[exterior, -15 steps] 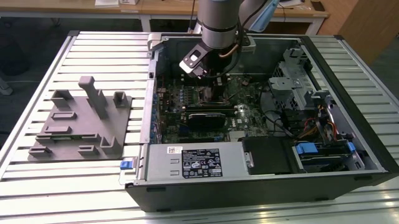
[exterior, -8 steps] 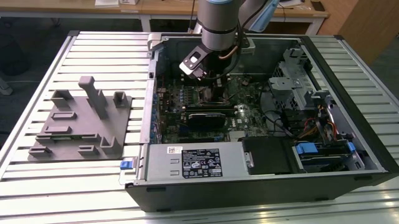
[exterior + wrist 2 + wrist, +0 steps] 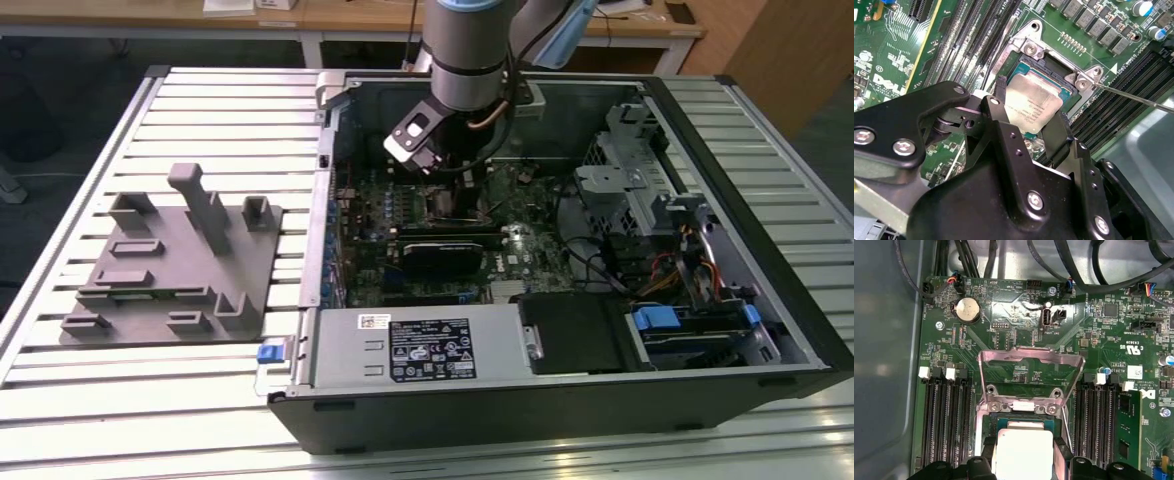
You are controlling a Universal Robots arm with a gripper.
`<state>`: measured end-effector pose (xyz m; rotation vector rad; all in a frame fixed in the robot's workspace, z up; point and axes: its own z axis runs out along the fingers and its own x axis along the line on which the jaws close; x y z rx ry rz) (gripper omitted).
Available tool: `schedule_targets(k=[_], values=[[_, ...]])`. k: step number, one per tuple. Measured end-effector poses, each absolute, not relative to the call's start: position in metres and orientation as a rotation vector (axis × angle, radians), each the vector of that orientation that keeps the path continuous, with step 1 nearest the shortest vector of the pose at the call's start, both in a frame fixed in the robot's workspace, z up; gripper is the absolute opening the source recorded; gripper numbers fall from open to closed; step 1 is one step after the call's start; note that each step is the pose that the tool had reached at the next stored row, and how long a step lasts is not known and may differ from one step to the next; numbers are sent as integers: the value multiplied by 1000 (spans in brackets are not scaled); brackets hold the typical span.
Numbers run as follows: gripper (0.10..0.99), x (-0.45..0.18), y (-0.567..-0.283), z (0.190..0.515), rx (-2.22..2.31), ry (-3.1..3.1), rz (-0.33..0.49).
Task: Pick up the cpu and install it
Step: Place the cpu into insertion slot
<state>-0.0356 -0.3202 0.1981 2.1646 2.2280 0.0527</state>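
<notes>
Up close in the second wrist view: black claw [image 3: 1029, 117], narrowed onto the cpu [image 3: 1033, 106], fingers [image 3: 999, 97] pressing two opposite edges. Holds the silvery chip at the open socket [image 3: 1054, 70]; seated or just above, cannot tell. Shows, in the first wrist view, the metal clamp frame [image 3: 1029, 356] flipped up on the green motherboard [image 3: 1019, 315], memory slots [image 3: 944, 420] alongside. Reaches, at upper middle of the exterior view, into the open computer case [image 3: 561, 390], with the grey fixture block [image 3: 174, 270] at middle left on the slatted table [image 3: 134, 405].
</notes>
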Motion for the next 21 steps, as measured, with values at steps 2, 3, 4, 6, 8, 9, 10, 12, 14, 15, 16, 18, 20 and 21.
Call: schedule_targets(k=[2,3,4,6,8,9,10,12,14,15,16,18,20,21], values=[[541,-36,-320,197,2165,2228,53],[541,-36,-320,197,2165,2228,53],[541,-36,-320,196,2165,2228,53],[541,-36,-320,195,2165,2228,53],[541,-36,-320,195,2165,2228,52],[541,-36,-320,195,2165,2228,52],[541,-36,-320,195,2165,2228,52],[541,-36,-320,195,2165,2228,53],[541,-36,-320,195,2165,2228,53],[541,-36,-320,195,2165,2228,53],[541,-36,-320,195,2165,2228,53],[541,-36,-320,195,2165,2228,53],[541,-36,-320,194,2165,2228,53],[549,-36,-320,194,2165,2228,53]])
